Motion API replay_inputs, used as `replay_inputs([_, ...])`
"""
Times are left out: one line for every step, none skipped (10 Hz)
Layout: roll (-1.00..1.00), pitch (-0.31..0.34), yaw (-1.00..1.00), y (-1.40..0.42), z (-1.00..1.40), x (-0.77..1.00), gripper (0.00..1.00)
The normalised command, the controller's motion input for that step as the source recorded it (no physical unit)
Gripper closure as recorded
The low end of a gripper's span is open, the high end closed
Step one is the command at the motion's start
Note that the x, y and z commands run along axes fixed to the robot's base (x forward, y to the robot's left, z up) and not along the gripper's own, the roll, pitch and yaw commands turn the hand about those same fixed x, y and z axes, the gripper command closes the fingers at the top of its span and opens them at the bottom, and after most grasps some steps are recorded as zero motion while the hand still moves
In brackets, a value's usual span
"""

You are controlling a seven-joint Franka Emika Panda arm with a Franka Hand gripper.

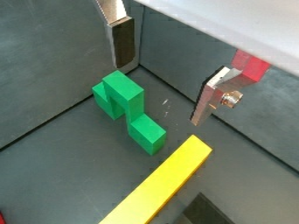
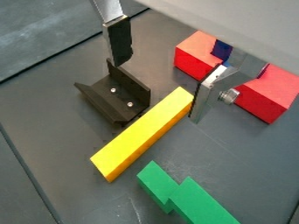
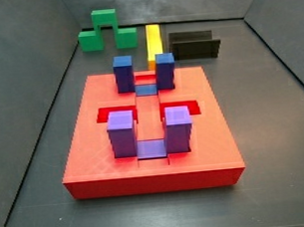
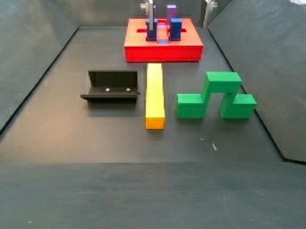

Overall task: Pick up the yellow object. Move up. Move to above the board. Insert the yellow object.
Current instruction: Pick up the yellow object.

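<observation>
The yellow object point(image 4: 155, 95) is a long yellow-orange bar lying flat on the dark floor between the fixture and the green block. It shows in both wrist views point(image 1: 163, 184) point(image 2: 145, 133) and far back in a side view point(image 3: 153, 37). The board point(image 3: 151, 150) is a red slab with four upright blue-purple posts point(image 3: 121, 130); it also shows in the other views point(image 4: 165, 52) point(image 2: 201, 56). My gripper point(image 1: 163, 74) point(image 2: 162, 70) is open and empty, held high above the floor near the bar's middle, on the side of the green block. Only its fingertips point(image 4: 148, 9) show in a side view.
A green stepped block point(image 4: 216, 97) point(image 1: 126, 107) point(image 2: 187, 196) lies on one side of the bar. The black fixture point(image 4: 111, 88) point(image 2: 114, 94) point(image 3: 193, 44) stands on the other side. Dark walls point(image 4: 48, 54) enclose the floor.
</observation>
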Motion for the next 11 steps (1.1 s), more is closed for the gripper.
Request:
replay_inputs([0.0, 0.0, 0.0, 0.02, 0.0, 0.0, 0.0])
replay_inputs([0.03, 0.0, 0.0, 0.06, -0.07, 0.0, 0.0])
replay_inputs([0.0, 0.0, 0.0, 0.0, -0.05, 0.08, 0.0])
replay_inputs([0.0, 0.0, 0.0, 0.0, -0.07, 0.15, 0.0])
replay_inputs([0.0, 0.0, 0.0, -0.06, -0.06, 0.52, 0.0])
replay_inputs([0.0, 0.01, 0.0, -0.21, -0.11, 0.67, 0.0])
replay_inputs([0.0, 0.03, 0.0, -0.24, -0.19, 0.72, 0.0])
replay_inputs([0.0, 0.013, 0.0, -0.25, -0.24, 0.73, 0.0])
replay_inputs([0.0, 0.0, 0.0, -0.23, -0.38, 0.6, 0.0])
replay_inputs([0.0, -0.027, 0.0, -0.24, -0.53, 0.46, 0.0])
replay_inputs([0.01, -0.023, -0.03, -0.15, -0.71, 0.26, 0.0])
